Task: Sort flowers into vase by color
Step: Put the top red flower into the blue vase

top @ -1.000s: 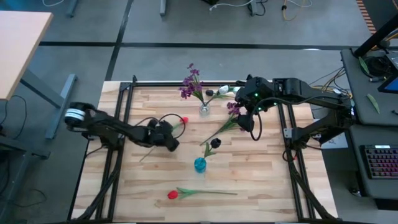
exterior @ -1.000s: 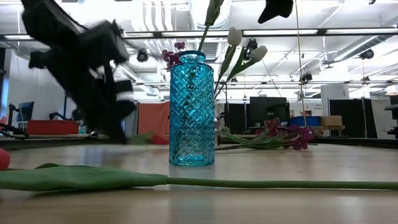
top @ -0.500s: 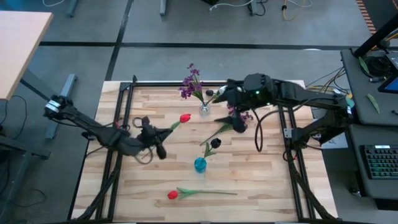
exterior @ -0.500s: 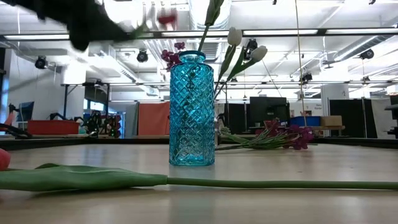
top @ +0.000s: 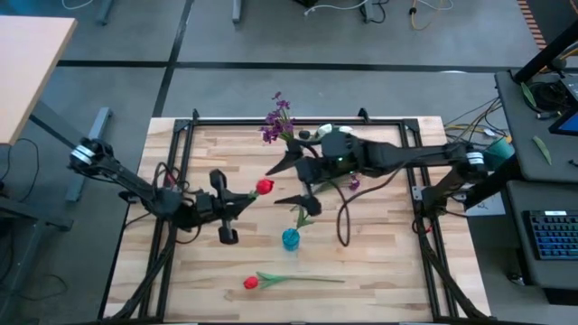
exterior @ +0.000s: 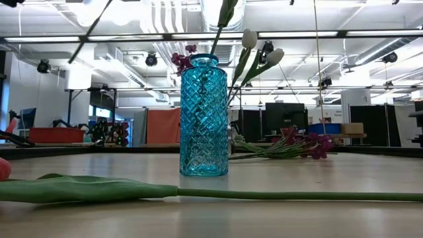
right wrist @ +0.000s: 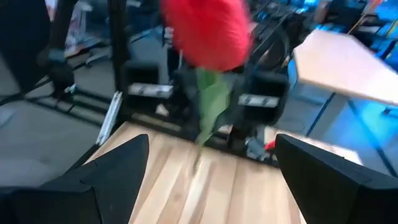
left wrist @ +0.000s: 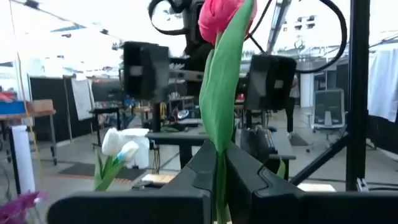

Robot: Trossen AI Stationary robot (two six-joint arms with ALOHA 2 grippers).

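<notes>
Left end effector [top: 237,198]: has swung out over the table centre, lifting its red tulip [top: 264,187] higher.
Right end effector [top: 295,178]: has moved across from the purple flowers to face the tulip, fingers now spread.

The left gripper [top: 237,194] holds a red tulip [top: 264,187] above the counter [top: 379,262]. The right gripper [top: 295,181], fingers spread, faces it.

Keyboard [top: 551,236] on side desk [top: 519,135] (right edge)
</notes>
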